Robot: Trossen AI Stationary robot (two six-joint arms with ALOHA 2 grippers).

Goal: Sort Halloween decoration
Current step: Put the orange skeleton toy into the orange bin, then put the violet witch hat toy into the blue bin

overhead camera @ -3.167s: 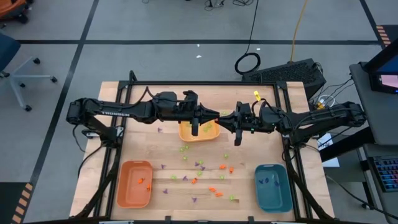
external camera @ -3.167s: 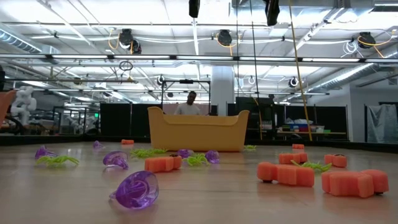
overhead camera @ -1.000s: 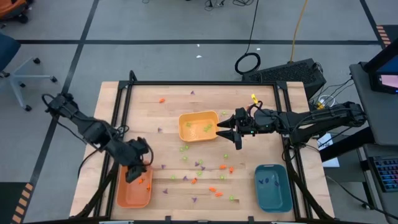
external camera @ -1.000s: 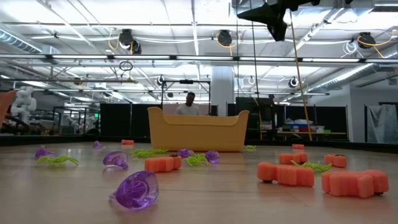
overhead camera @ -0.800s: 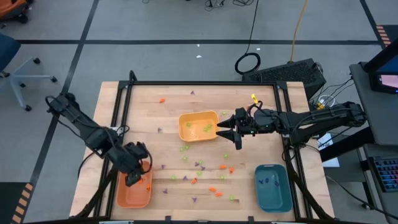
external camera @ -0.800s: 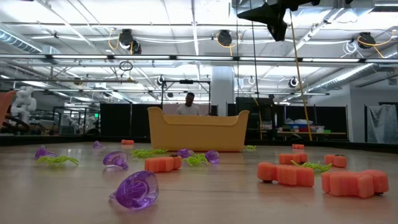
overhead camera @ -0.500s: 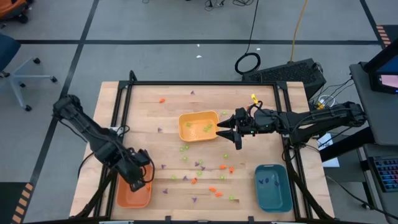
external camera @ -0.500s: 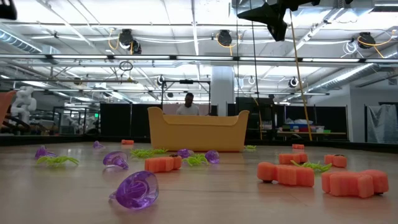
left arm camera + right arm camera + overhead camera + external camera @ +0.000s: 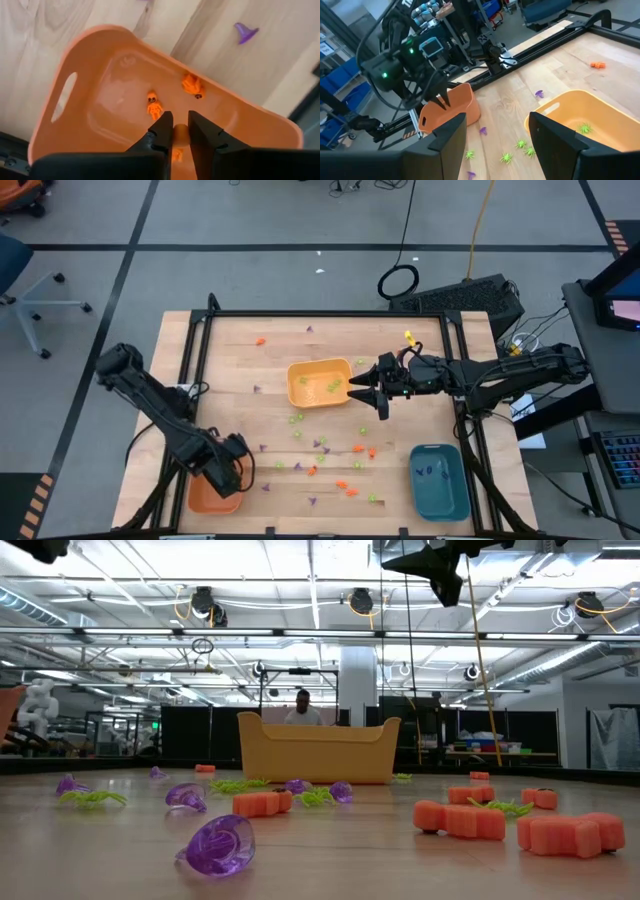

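Many tiny orange, light green and purple decoration pieces [image 9: 320, 455] lie scattered on the wooden table between the trays; they also show in the low view [image 9: 215, 845]. My left gripper [image 9: 235, 470] hangs over the orange tray [image 9: 200, 498] at the near left and is starting to open around a small orange piece [image 9: 179, 134]. Two more orange pieces [image 9: 155, 106] lie on the tray's floor. My right gripper [image 9: 370, 395] is open and empty, held above the table just right of the yellow tray [image 9: 318, 383]. In its wrist view its fingers [image 9: 450, 145] stand wide apart. My left gripper has the small orange piece [image 9: 179, 135] between its two fingers [image 9: 162, 131]. The fingers come from above and point down into the orange tray [image 9: 100, 100]. The piece sits above the tray's floor. Which part of the piece they hold is too small to tell.
A teal tray [image 9: 438, 480] stands at the near right with a few purple pieces in it. The yellow tray holds several green pieces. A black frame [image 9: 330, 315] runs round the table. One orange piece [image 9: 260, 340] lies near the far edge.
My left gripper has gone toward the table's near edge and to the left, over the orange tray, and it is starting to open. My right gripper has opened.
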